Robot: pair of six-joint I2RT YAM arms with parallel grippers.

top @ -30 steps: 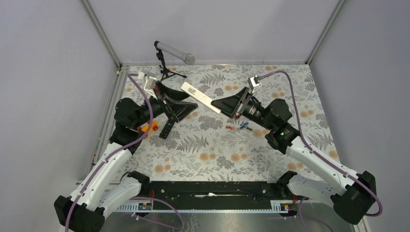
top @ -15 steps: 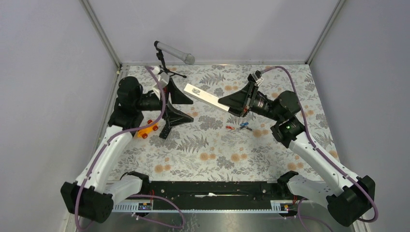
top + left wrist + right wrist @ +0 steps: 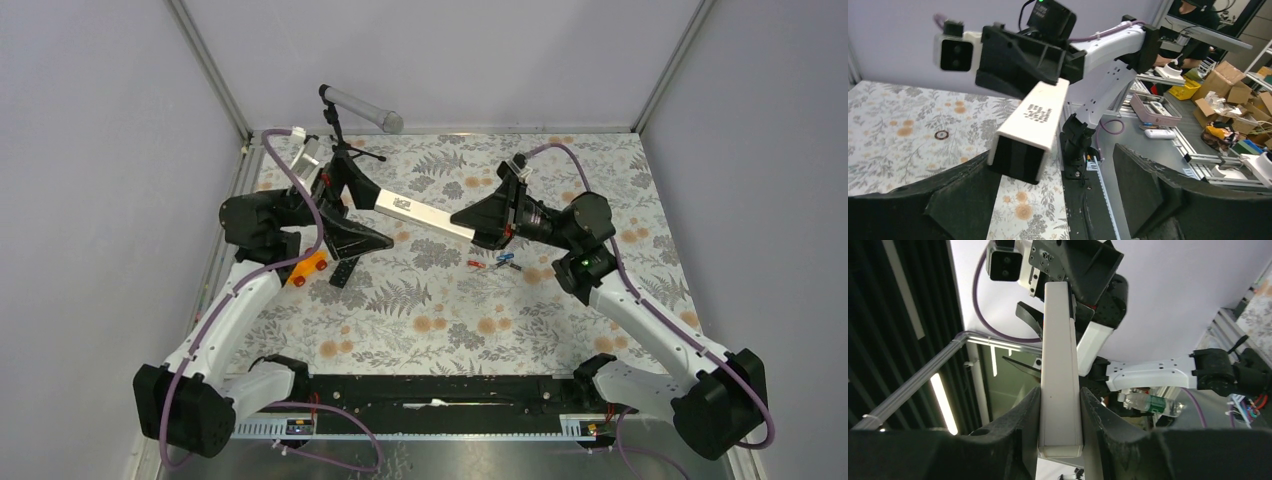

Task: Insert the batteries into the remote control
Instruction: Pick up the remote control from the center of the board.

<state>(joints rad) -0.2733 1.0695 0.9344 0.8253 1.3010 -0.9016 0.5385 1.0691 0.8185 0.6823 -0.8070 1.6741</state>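
Right gripper [image 3: 472,222] pinches the white box by one end, holding it clear of the table [image 3: 560,330].
The left gripper's [image 3: 383,218] fingers [image 3: 1140,187] are spread wide on either side of the box's free end; contact cannot be told. The red and blue batteries [image 3: 503,258] lie on the floral tabletop just below the right gripper, and an orange toy car [image 3: 308,266] sits by the left arm.

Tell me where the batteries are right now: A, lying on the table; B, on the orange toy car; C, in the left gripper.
A: the batteries lie loose on the table, while the right gripper is clamped on the white box.
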